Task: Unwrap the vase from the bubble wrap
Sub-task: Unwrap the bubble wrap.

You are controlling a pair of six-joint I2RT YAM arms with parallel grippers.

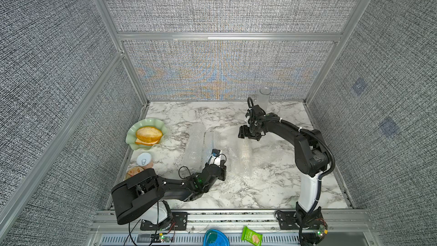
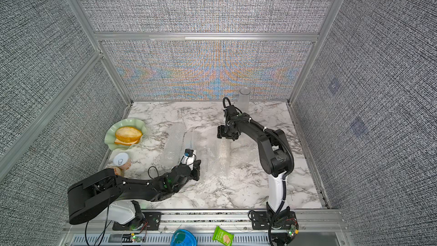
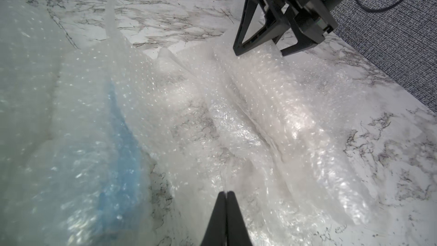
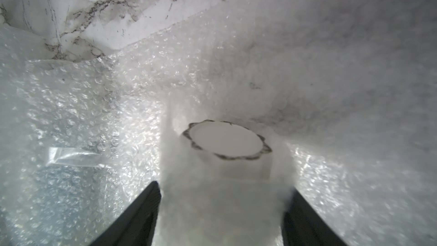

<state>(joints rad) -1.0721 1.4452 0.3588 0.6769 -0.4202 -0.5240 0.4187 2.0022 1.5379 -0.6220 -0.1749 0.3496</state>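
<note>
While the left gripper (image 3: 226, 196) pinches the clear, crinkly bubble wrap (image 3: 260, 114) spread over the marble counter (image 1: 260, 192), the frosted, scallop-edged vase (image 4: 222, 162) sits still wrapped inside the wide-spread right gripper (image 4: 224, 186), grip uncertain; unwrapping looks unfinished.

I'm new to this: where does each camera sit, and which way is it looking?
Top views: two eyes side by side, high over the front edge, looking down at the marble table; left arm and right arm both show.
Left wrist: on the left arm, looking along the left gripper, shut on bubble wrap, toward the right gripper.
Right wrist: on the right arm, looking past its fingers at a whitish wavy-rimmed tube, perhaps the vase.
Shared: both wrist views show the bubble wrap.
</note>
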